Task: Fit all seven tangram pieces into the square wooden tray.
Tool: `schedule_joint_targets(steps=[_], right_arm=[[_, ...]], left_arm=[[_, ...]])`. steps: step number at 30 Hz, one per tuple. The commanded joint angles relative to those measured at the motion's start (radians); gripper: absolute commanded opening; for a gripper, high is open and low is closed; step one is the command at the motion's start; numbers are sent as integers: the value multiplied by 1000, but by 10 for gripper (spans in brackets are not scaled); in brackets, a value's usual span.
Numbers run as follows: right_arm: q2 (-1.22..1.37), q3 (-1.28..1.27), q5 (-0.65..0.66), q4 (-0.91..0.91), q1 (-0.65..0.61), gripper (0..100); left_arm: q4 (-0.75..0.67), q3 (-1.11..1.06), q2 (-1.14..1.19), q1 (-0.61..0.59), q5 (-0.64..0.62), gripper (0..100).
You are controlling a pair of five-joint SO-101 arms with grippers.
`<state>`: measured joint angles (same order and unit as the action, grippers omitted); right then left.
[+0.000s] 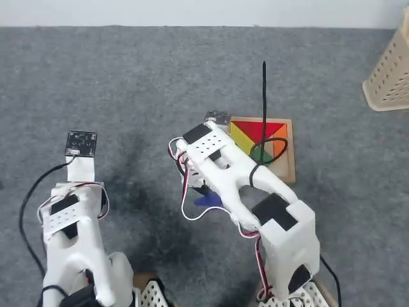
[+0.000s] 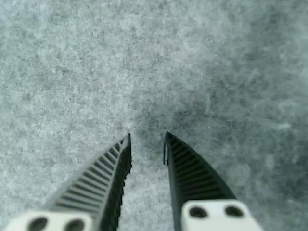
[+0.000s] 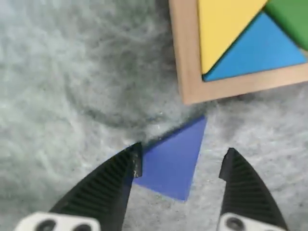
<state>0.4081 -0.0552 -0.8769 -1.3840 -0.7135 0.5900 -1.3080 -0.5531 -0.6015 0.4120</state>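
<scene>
My right hand, ribbed and black, spread wide around a flat dark-blue triangle on the fuzzy grey bench, smooth wooden tray nearby, left hand slightly apart

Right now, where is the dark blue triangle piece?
In the right wrist view the dark blue triangle lies on the grey carpet, outside the wooden tray near its corner, framed by the open right gripper.

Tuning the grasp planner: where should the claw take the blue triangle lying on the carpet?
From straight above: the blue triangle lies flat on the carpet off the tray corner, so only its thin side edges offer purchase. The open right claw straddles it; pinch across the broad middle, since a grip on a tapered tip would likely slip.
</scene>
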Motion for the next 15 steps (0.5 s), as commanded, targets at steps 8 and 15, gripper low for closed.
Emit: schedule_joint_targets(steps=[8, 15], right_arm=[[-8, -20, -6, 113, -19, 170], [-12, -31, 44, 124, -16, 165]], left_arm=[[-12, 41, 0, 0, 3, 106], [-12, 41, 0, 0, 3, 106]])
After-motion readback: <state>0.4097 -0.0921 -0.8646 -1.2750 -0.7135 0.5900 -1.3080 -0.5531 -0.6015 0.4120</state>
